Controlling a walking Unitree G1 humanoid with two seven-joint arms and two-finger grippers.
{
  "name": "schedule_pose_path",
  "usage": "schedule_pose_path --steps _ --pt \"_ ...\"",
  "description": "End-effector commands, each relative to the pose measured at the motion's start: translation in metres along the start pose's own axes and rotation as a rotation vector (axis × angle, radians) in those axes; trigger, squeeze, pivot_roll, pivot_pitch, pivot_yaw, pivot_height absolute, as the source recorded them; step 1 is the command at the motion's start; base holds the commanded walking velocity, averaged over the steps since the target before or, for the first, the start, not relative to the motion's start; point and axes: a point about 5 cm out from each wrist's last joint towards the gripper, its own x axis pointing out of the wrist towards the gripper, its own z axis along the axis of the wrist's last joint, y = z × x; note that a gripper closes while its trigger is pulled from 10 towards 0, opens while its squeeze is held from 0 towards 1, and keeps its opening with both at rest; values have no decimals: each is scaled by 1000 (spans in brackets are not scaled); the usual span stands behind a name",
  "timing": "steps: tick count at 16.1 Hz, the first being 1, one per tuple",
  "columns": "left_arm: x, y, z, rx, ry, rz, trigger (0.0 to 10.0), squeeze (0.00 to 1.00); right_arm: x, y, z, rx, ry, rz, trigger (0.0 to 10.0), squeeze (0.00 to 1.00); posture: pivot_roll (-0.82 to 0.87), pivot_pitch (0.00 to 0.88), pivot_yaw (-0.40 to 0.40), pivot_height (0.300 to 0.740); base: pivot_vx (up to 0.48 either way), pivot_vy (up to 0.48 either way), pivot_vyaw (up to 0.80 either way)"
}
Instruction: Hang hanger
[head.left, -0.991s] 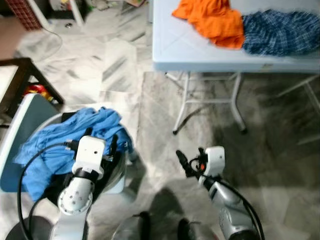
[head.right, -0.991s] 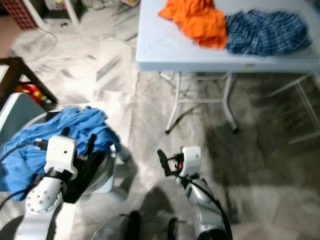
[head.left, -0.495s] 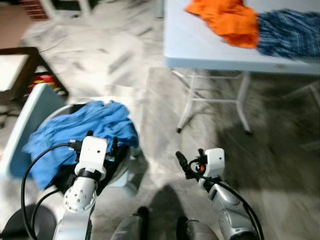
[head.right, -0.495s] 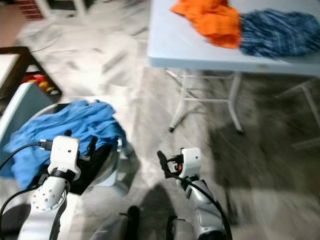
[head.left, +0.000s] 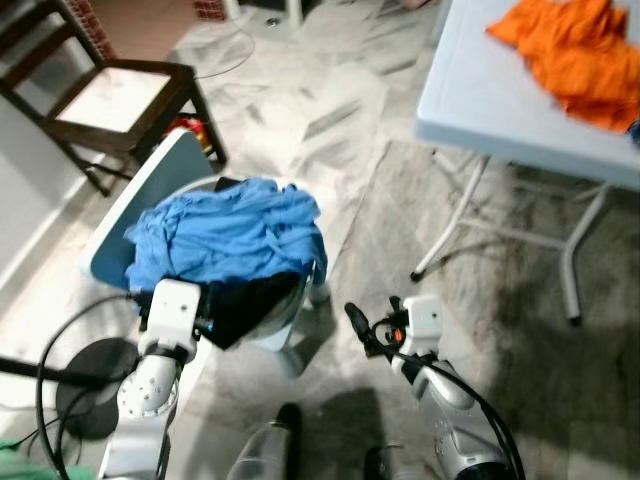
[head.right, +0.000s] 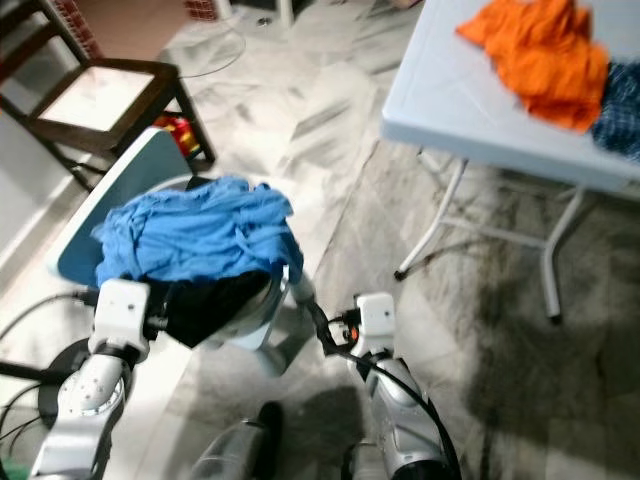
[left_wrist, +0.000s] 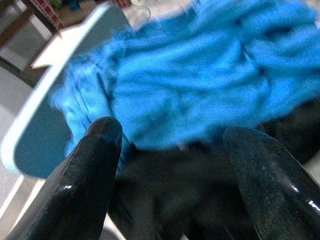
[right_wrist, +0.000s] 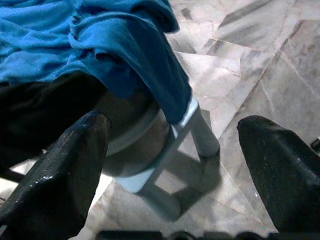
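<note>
Hovering with its fingers spread, the left hand (left_wrist: 167, 150) sits low at the near left, just beside a blue garment (head.left: 230, 228) heaped over dark cloth in a pale basket (head.right: 262, 318). Nearer the middle, the right hand (right_wrist: 170, 165) is likewise spread and empty above the marble floor (head.left: 330, 130). An orange garment (head.right: 545, 50) lies on the white surface (head.left: 470, 95) at far right. No hanger can be made out.

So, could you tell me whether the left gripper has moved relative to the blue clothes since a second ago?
Yes. The camera swung, shifting the whole scene; the left gripper hangs open at the near left edge of the blue clothes, where before it was over them.
</note>
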Motion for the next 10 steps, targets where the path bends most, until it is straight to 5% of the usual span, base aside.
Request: schedule_pose_path --steps 1,8,10 --pt "1 -5 -4 -19 -3 -18 10000 0 -6 -4 -7 18 28 -22 10000 0 62 257 16 740 0 255 0" --pt "6 -9 -9 -30 -13 -33 10000 0 -4 0 -6 5 25 -6 10000 0 63 256 15 740 0 467 234" --pt "6 -13 -7 -35 -29 -56 10000 0 -4 0 -6 7 26 -6 10000 0 62 255 16 740 0 0 0"
